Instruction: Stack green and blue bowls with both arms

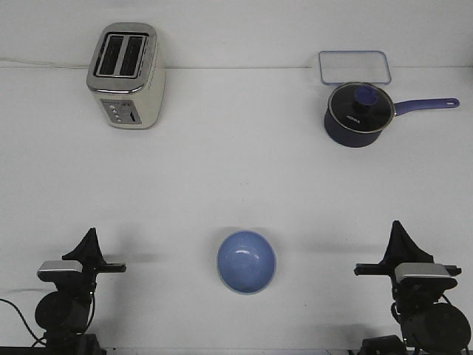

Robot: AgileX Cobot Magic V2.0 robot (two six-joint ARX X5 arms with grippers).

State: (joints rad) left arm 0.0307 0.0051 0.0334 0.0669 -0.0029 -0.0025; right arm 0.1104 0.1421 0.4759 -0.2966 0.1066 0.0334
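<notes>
The light periwinkle blue bowl point(246, 262) sits upright on the white table, near the front edge at the centre. No green bowl shows in this view. My left gripper point(90, 240) rests low at the front left, well to the left of the bowl. Its pointed black fingers stand together and hold nothing. My right gripper point(398, 233) rests at the front right, well to the right of the bowl, fingers together and empty. Both are about equally far from the bowl.
A silver two-slot toaster point(126, 75) stands at the back left. A dark blue saucepan with a glass lid point(359, 112) stands at the back right, handle pointing right. A clear rectangular container point(354, 67) lies behind it.
</notes>
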